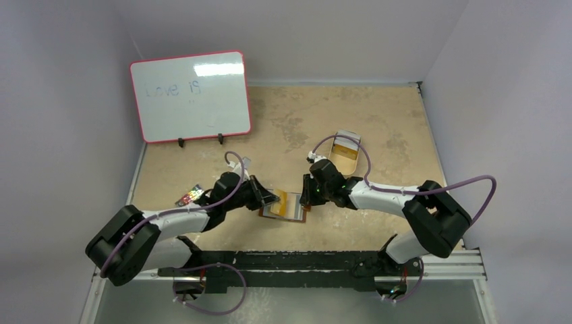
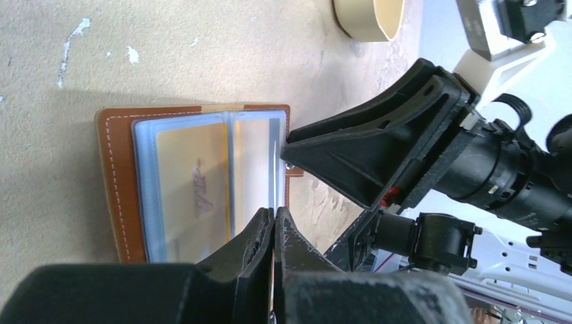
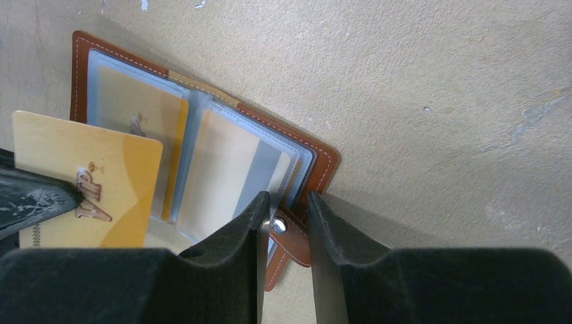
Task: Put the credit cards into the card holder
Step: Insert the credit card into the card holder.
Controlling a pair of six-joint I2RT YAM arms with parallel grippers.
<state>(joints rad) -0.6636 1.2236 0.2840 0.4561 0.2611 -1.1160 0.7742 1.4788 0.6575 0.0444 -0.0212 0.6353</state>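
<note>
Card holder (image 2: pixel 111 182) open flat on the table (image 3: pixel 438 101), between both grippers. Three cards counted at the holder. Sleeved gold card (image 3: pixel 141 108) in one clear pocket, marked "VIP". Striped card (image 3: pixel 229 169), pale with a grey band, in the next pocket. Loose gold card (image 3: pixel 88 175), also marked "VIP", pinched in the left gripper (image 2: pixel 273 219), fingers pressed tight on it. Right gripper (image 3: pixel 288 197) nipped on the card holder by its snap tab (image 3: pixel 287 233). Further off: one tin (image 1: pixel 345 150), one whiteboard (image 1: pixel 191 94) reading "Love is".

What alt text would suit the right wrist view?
An open brown card holder lies on a tan table, the right tool pinching its snap tab. At left, the left tool holds a gold card that partly covers it.
</note>
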